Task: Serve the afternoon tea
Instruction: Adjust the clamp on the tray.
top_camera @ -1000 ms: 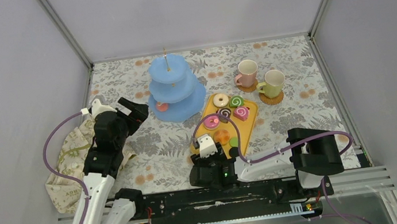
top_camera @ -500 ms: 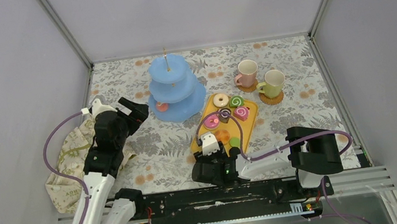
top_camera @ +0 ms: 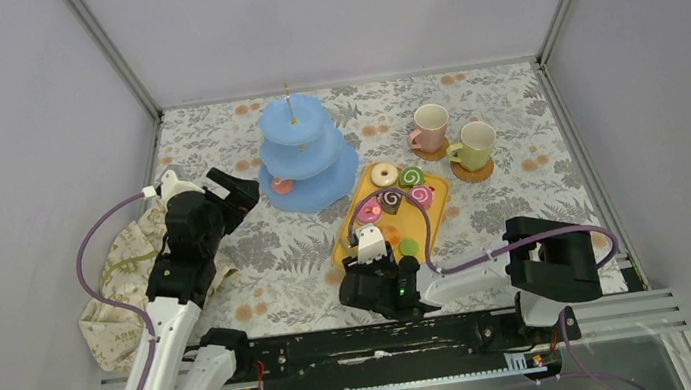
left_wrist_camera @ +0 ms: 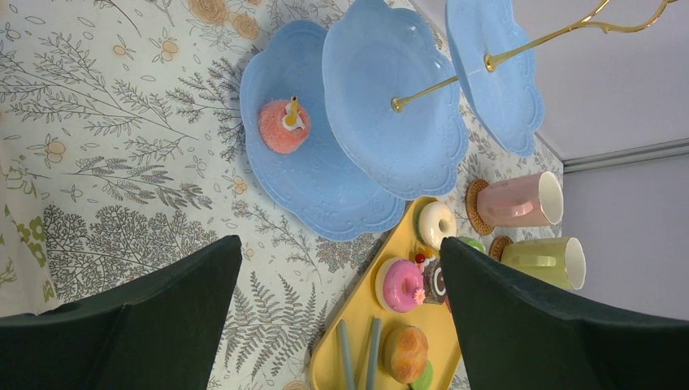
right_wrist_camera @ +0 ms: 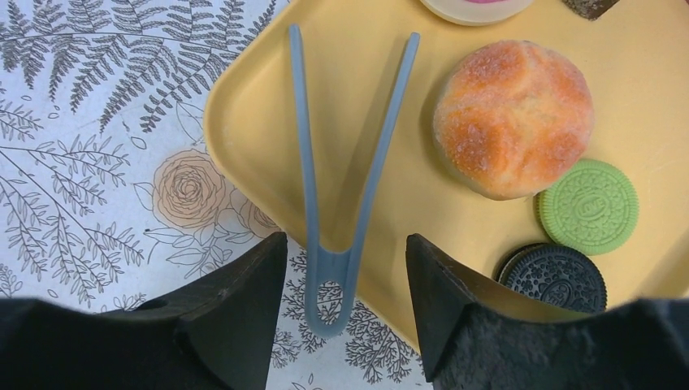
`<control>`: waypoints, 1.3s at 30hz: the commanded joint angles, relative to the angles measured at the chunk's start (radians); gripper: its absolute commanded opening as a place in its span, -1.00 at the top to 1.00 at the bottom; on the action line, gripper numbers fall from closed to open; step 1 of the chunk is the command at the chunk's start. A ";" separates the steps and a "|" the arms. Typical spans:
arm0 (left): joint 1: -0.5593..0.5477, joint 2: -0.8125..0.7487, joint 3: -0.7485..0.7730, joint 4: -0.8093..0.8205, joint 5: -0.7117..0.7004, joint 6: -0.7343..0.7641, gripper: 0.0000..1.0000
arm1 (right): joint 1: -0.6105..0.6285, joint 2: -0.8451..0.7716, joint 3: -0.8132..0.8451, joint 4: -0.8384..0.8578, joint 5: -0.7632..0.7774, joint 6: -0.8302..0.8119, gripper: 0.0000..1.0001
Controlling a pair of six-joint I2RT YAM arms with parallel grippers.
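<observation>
The right tool (right_wrist_camera: 345, 244) is seen open, jaws astride the blue tongs (right_wrist_camera: 302, 146) at the edge of the yellow tray (right_wrist_camera: 252, 122); the left tool (left_wrist_camera: 339, 244) is spread wide, empty.

The top edge crops the pink pastry (right_wrist_camera: 478, 8).

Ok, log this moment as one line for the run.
right gripper: open, straddling tongs at hinge | tongs: on yellow tray | left gripper: open, empty
</observation>
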 commanded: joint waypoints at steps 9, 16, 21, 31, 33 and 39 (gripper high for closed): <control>-0.006 0.002 -0.005 0.069 -0.011 0.000 -1.00 | -0.040 -0.023 -0.008 0.096 -0.032 -0.021 -0.19; -0.006 0.010 -0.011 0.075 -0.010 -0.002 -1.00 | -0.060 -0.013 -0.005 0.107 -0.048 -0.028 -0.18; -0.006 0.011 -0.012 0.079 -0.012 -0.002 -1.00 | -0.074 -0.002 -0.005 0.121 -0.063 -0.027 -0.17; -0.006 0.011 -0.016 0.081 -0.014 0.000 -1.00 | -0.086 0.035 0.002 0.133 -0.088 -0.028 -0.16; -0.006 0.009 -0.018 0.081 -0.015 -0.002 -1.00 | -0.085 0.045 0.008 0.131 -0.092 -0.030 -0.16; -0.006 0.005 -0.023 0.082 -0.018 -0.002 -1.00 | -0.085 0.068 0.019 0.119 -0.089 -0.027 -0.16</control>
